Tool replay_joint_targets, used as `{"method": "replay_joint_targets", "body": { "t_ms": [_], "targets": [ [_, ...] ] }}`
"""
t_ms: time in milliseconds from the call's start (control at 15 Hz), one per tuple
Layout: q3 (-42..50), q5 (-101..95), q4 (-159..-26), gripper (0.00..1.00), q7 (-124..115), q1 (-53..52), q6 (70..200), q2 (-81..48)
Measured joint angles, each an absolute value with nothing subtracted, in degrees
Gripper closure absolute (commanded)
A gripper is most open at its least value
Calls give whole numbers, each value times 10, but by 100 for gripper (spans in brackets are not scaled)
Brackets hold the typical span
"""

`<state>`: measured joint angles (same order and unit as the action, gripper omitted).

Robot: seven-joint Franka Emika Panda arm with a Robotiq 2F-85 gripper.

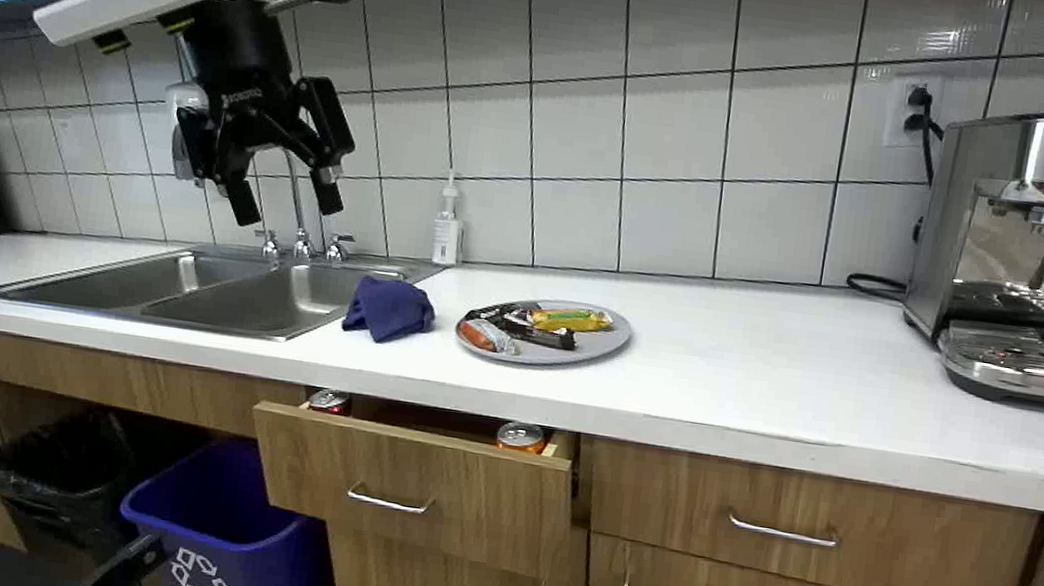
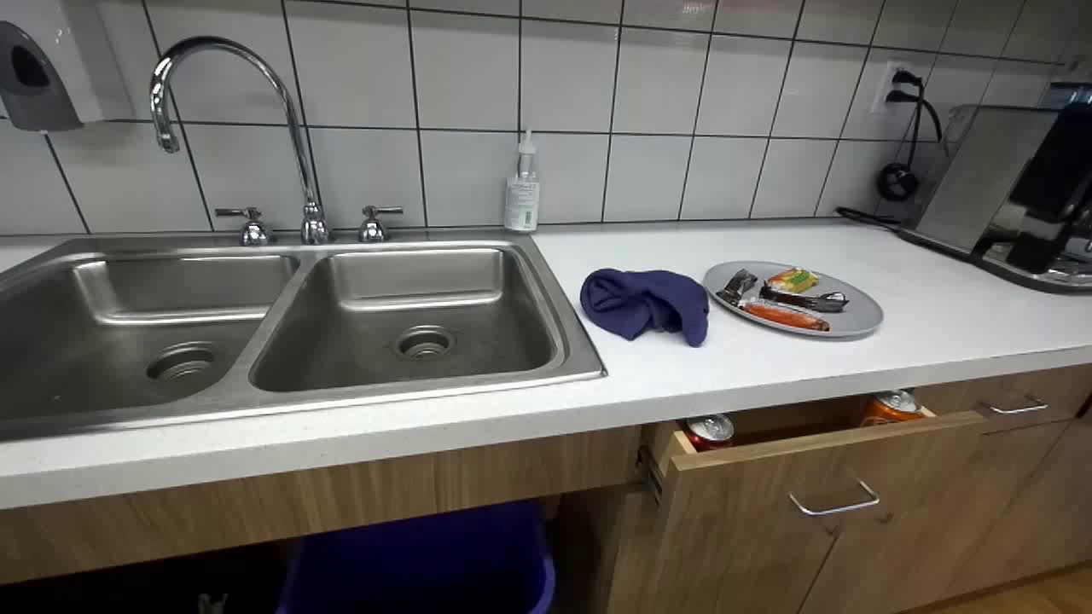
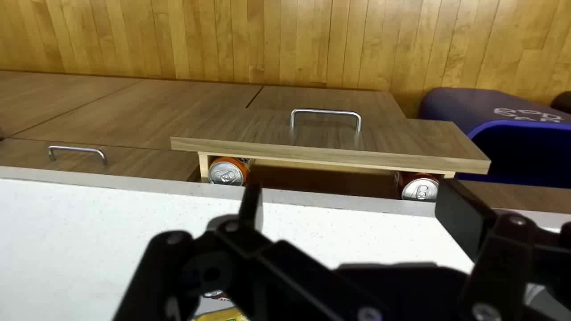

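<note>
Wooden drawer (image 1: 408, 470) ajar: red can (image 1: 329, 402), orange can (image 1: 522, 437) inside; grey plate (image 1: 603, 342) bearing wrapped snacks (image 1: 571, 320); claw (image 1: 286, 199) spread apart

Dark-blue cloth (image 2: 646, 303), crumpled, on the counter (image 1: 774, 367) between sink (image 2: 570, 337) and plate (image 2: 863, 314); wooden drawer (image 1: 427, 474) below, partly open.

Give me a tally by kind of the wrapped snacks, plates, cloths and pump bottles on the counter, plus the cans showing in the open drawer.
Wrapped snacks: 4
Plate: 1
Cloth: 1
Pump bottle: 1
Cans showing: 2
Total: 9
</note>
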<state>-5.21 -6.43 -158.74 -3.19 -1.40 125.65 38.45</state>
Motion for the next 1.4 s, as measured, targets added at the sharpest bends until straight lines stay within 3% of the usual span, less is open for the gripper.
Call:
{"method": "replay_joint_targets", "body": {
  "t_ms": [867, 1400],
  "targets": [
    [-52, -64, -1587, 0, -32, -14, 1260, 382],
    [-52, -63, -1588, 0, -33, -14, 1350, 344]
  ]
}}
